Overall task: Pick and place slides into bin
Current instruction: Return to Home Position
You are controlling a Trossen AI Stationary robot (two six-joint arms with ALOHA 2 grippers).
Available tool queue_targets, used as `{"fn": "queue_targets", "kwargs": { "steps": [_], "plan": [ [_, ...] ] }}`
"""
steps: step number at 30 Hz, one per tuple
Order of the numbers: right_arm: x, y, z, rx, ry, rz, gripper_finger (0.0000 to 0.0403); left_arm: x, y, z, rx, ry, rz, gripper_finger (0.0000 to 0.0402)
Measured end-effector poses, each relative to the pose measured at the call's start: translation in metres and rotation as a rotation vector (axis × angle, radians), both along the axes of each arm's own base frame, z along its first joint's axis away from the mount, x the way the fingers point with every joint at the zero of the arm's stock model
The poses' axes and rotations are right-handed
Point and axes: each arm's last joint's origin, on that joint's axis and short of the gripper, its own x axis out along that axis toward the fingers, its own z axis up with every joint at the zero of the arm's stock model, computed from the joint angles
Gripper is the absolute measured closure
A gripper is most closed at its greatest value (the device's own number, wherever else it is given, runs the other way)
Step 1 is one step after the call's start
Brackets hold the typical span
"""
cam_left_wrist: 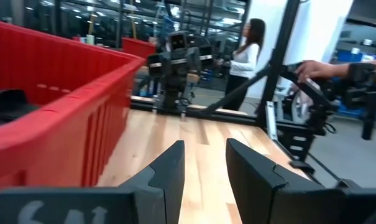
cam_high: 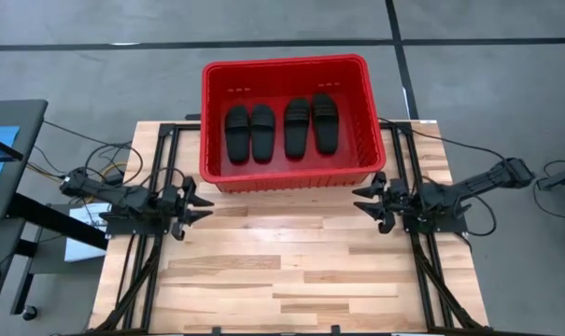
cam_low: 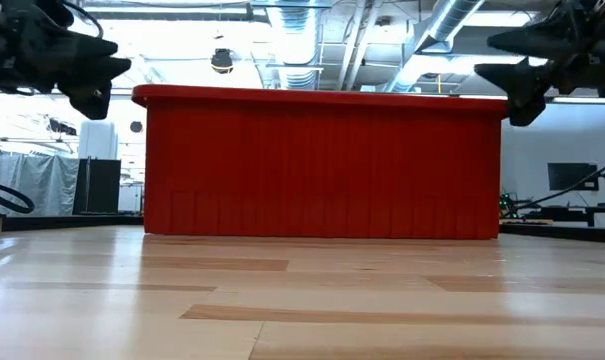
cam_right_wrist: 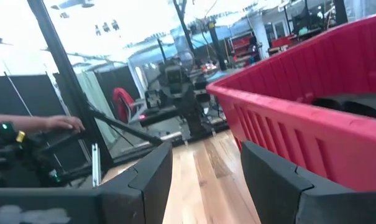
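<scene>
- The four slides [cam_high: 263, 132] lay side by side in two pairs on the floor of the bin [cam_high: 287, 177], which stood at the far end of the bench [cam_high: 291, 271]
- No slide was left on the bench boards, so I judged the placing done and the step in hand to be the arms going to their rest pose
- The left claw [cam_high: 204, 207] hung just off the bin's near left corner and the right claw [cam_high: 359, 200] just off its near right corner; they pointed inward at each other, and each gaped with nothing between its fingers
- The next move, as I read it, called for no grasp at all, only folding each arm back along its own side of the bench, with the tips kept off the bin's rolled rim
- Only the high view showed the count and order of the slides; the low view gave the bin's front wall alone, with the contents hidden, though it showed both claws hanging up near rim height and well above the boards
- The left wrist view showed the empty gap between its fingers [cam_left_wrist: 172, 171], a dark slide edge over the rim and a person [cam_left_wrist: 247, 53] standing in the room beyond
- The right wrist view showed the same empty gap, and a hand [cam_right_wrist: 60, 123] resting on dark equipment off the bench
</scene>
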Motion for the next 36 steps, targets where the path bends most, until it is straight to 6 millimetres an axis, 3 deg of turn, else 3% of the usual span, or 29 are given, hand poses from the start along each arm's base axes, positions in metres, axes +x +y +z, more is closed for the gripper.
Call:
{"fn": "queue_targets", "kwargs": {
  "steps": [18,36],
  "plan": [
    [-0.026,-0.008,0.013,0.052,-0.168,0.0,0.0221,0.002,0.01,-0.001,0.002,0.006,0.11,0.0294],
    [-0.025,-0.008,0.01,0.041,-0.134,0.0,0.0221,0.003,0.01,-0.001,0.003,0.007,0.11,0.0294]
  ]
}}
